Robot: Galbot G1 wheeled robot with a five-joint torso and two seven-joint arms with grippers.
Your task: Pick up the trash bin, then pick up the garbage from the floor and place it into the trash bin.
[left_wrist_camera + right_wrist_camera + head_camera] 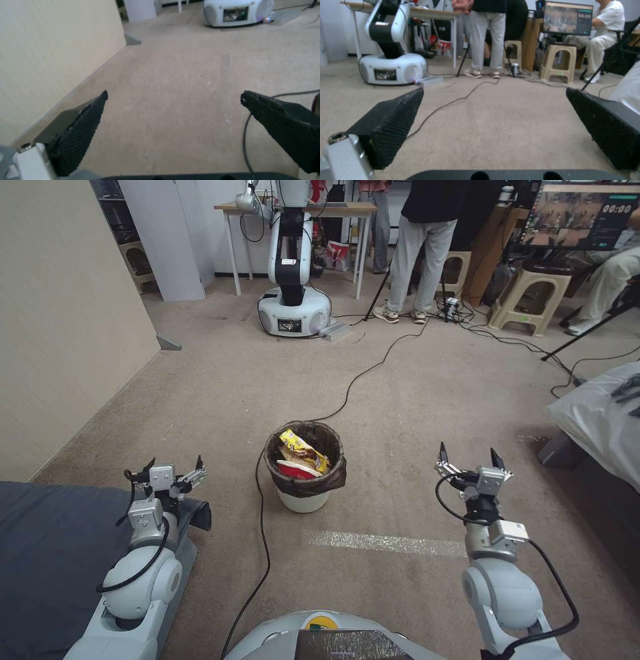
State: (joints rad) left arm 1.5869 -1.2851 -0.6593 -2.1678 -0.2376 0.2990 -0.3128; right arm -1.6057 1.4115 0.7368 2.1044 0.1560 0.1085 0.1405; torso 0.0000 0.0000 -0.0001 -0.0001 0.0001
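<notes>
The trash bin (305, 495), a small white bucket lined with a dark bag, stands on the carpet straight ahead in the head view. Garbage (301, 453) lies inside it: a yellow snack wrapper and a red-and-white cup. My left gripper (175, 467) hovers open to the left of the bin, its black fingers (80, 130) spread over bare carpet. To the bin's right, my right gripper (469, 455) is also open, with fingers (386, 125) wide apart and nothing between them. Neither gripper touches the bin.
A black cable (261, 540) runs past the bin's left side. Another robot's white base (293, 310) stands ahead near a table. A wall (60, 327) lies left, a dark blue surface (47, 553) near left, a white-covered bed (600, 420) right, stools (530, 297) and people behind.
</notes>
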